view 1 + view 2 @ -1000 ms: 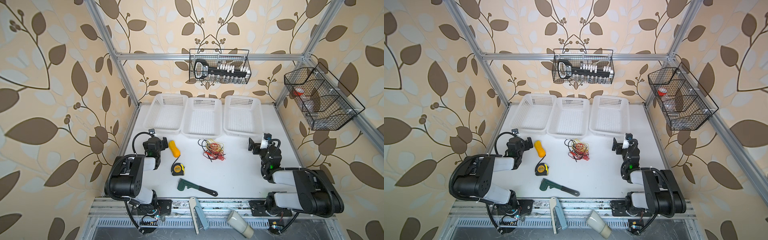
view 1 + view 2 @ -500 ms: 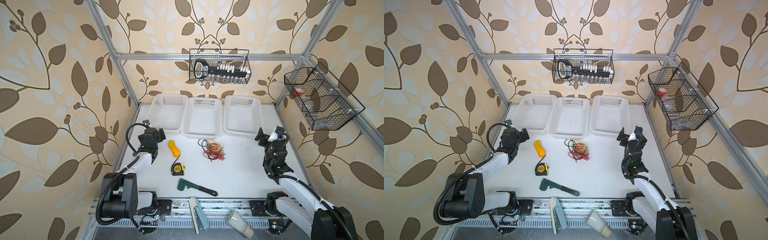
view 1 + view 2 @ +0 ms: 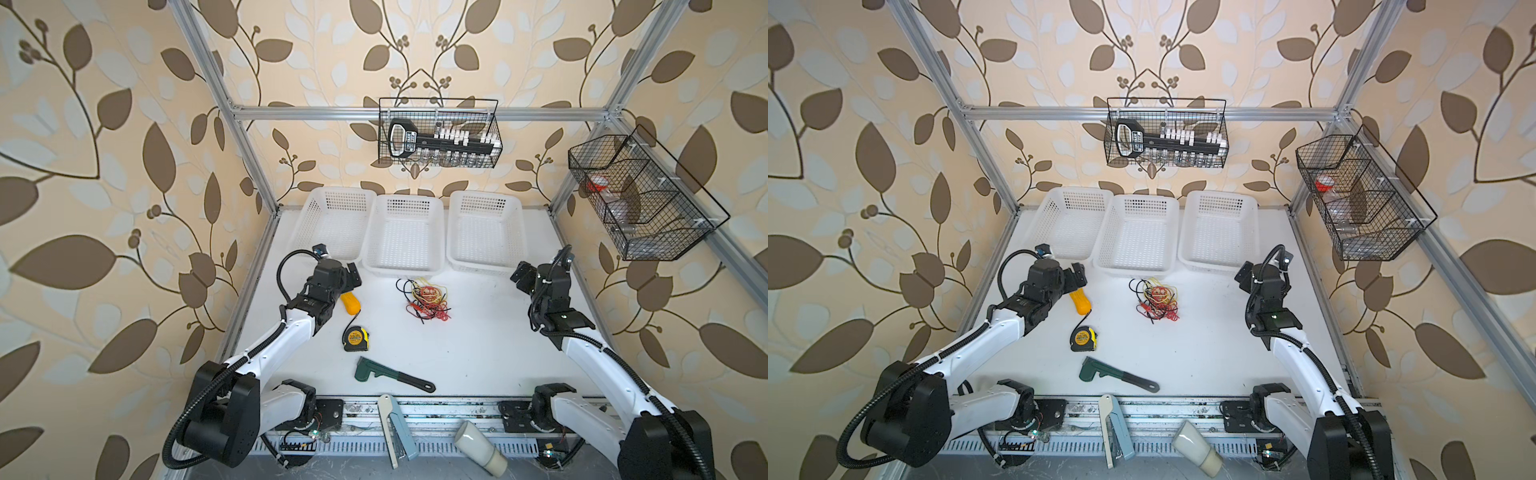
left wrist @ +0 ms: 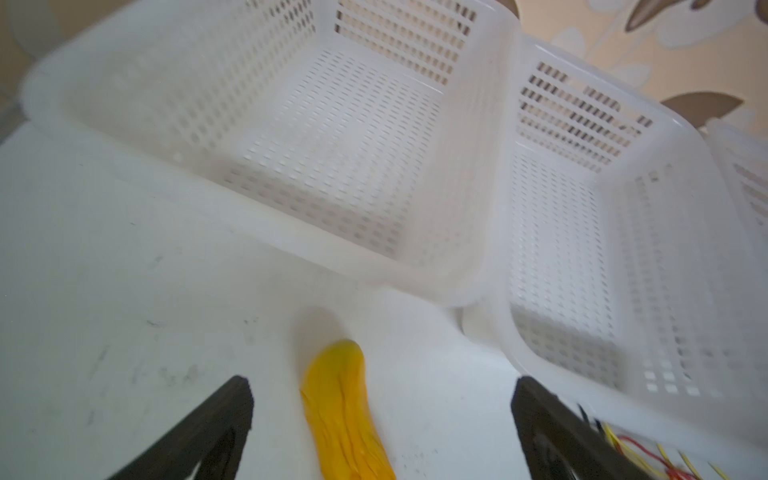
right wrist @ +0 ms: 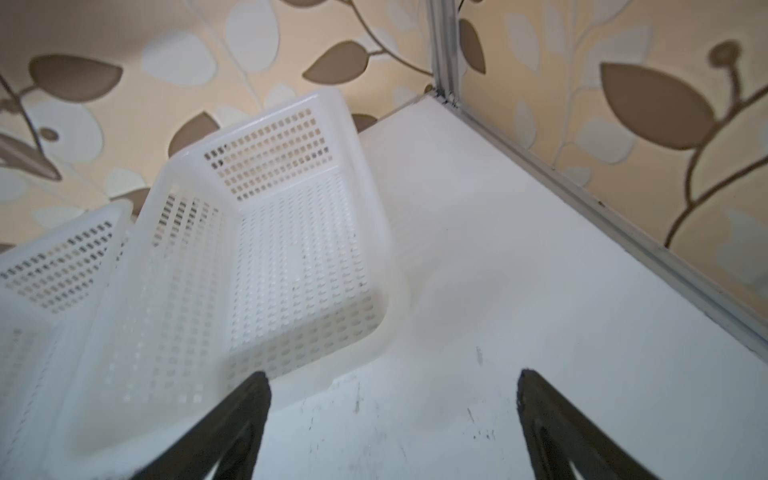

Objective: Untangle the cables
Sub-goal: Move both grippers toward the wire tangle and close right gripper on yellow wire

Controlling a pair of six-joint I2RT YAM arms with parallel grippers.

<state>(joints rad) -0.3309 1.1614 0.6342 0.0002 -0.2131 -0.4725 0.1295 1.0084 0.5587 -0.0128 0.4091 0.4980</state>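
Both arms are found extended toward the baskets, having been unfolded from rest within the last second. The left gripper (image 4: pixel 380 382) and right gripper (image 5: pixel 390 374) are held wide apart, with nothing gripped. The cables (image 3: pixel 426 300) lie undisturbed, tangled, just before the middle basket (image 3: pixel 399 271), between the two grippers. Untangling is judged not yet begun.

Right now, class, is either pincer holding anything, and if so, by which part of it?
Nothing is held. The left pincer and the right pincer both stand open and empty, and the cables lie apart from both.
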